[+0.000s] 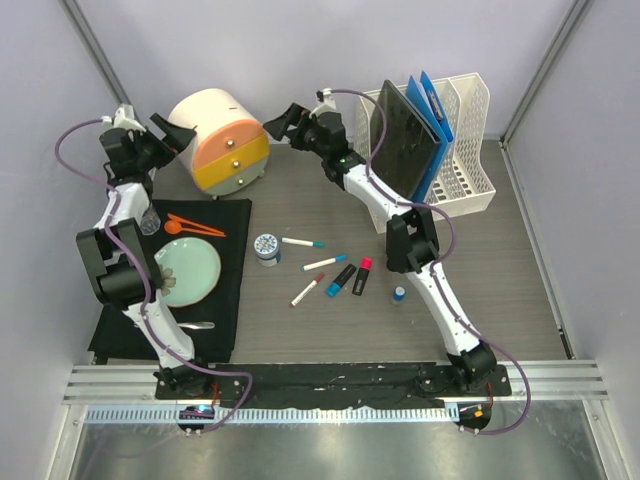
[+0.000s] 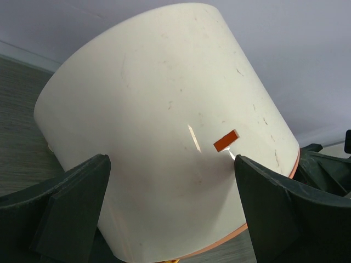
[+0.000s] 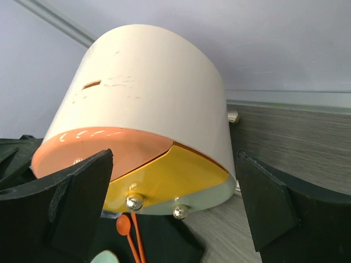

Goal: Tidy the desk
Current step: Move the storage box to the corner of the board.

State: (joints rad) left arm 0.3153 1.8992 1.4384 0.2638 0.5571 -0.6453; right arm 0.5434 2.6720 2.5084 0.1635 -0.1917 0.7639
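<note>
The counter (image 1: pixel 500 280), dark wood-grain laminate, spans the whole work area between the metal rails. A cream drum of drawers (image 1: pixel 218 140) with orange and yellow fronts sits tilted at its far edge, left of centre. The left jaws and the right jaws both stand wide open and hold nothing. They flank the drum, one on each side, and whether they touch it cannot be told.

A white file rack (image 1: pixel 465 150) holding black and blue folders (image 1: pixel 410 140) stands in the far right corner. A black mat (image 1: pixel 225 300) lies along the left edge, carrying a green plate (image 1: pixel 190 272) and orange utensils (image 1: pixel 195 226). Just beside the mat sits a small round tin (image 1: pixel 267 247). Pens (image 1: pixel 307 290) and highlighters (image 1: pixel 362 277) lie scattered mid-counter.
</note>
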